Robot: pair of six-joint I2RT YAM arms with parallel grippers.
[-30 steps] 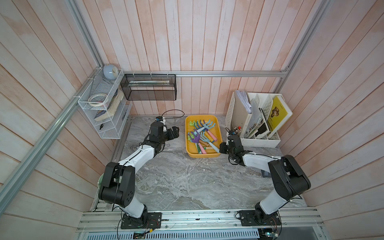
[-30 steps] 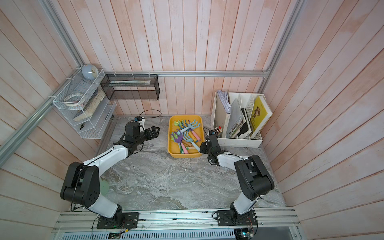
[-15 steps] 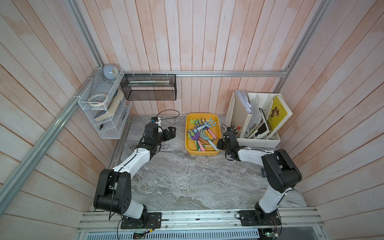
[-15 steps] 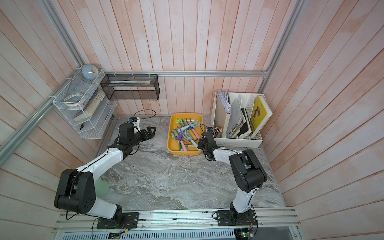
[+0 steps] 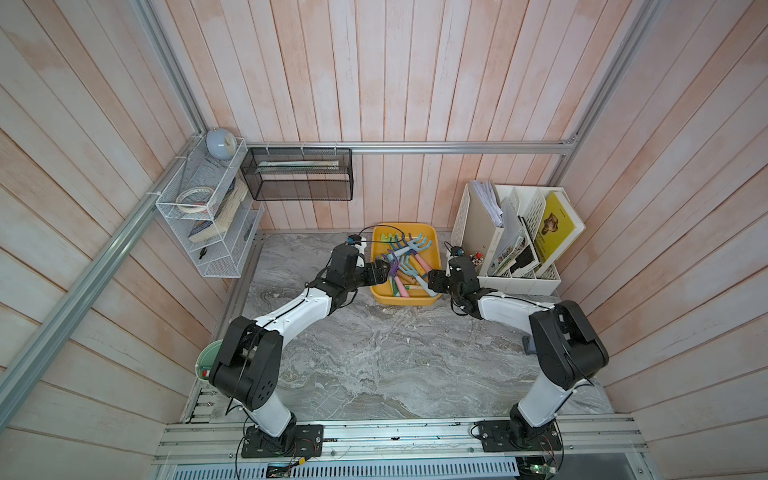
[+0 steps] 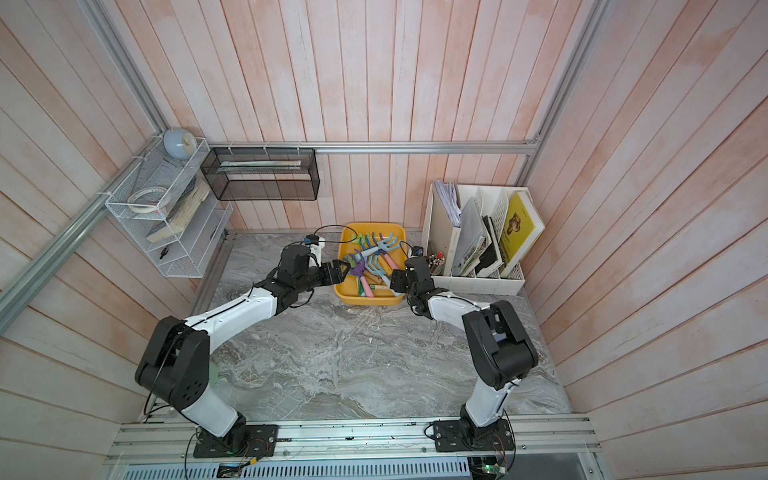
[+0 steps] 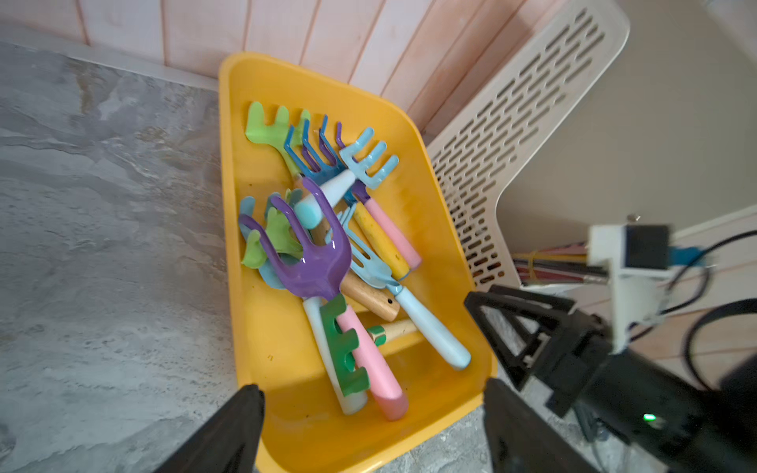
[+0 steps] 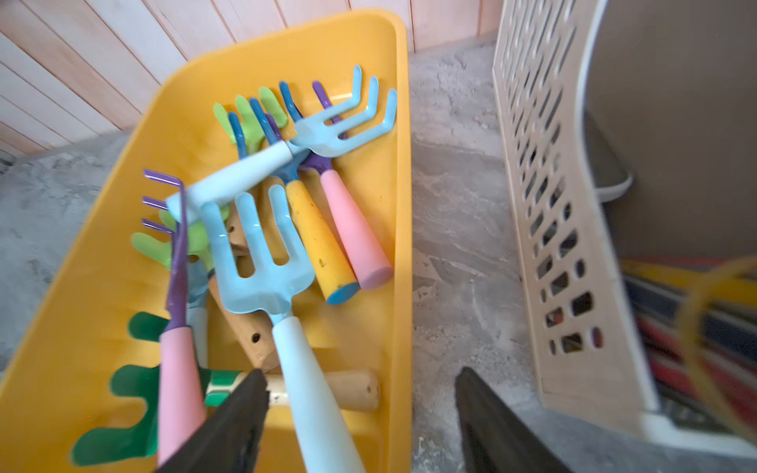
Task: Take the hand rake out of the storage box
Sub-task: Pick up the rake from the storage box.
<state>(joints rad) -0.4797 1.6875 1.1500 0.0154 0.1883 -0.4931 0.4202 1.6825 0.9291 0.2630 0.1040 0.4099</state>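
Change: left pincer (image 5: 383,268) reached storage box (image 5: 401,300) rim | right pincer (image 5: 431,281) opened

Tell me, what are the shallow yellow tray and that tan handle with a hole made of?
The shallow yellow-orange storage tray looks like smooth, glossy moulded plastic: one even colour, rounded corners. The tan handle with a hole looks like bare matt wood, going by its faint grain.

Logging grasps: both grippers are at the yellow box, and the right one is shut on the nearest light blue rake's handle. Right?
Not shut: the right wrist view shows the right gripper open, jaws apart, the nearest light blue rake lying ungripped in the storage box.
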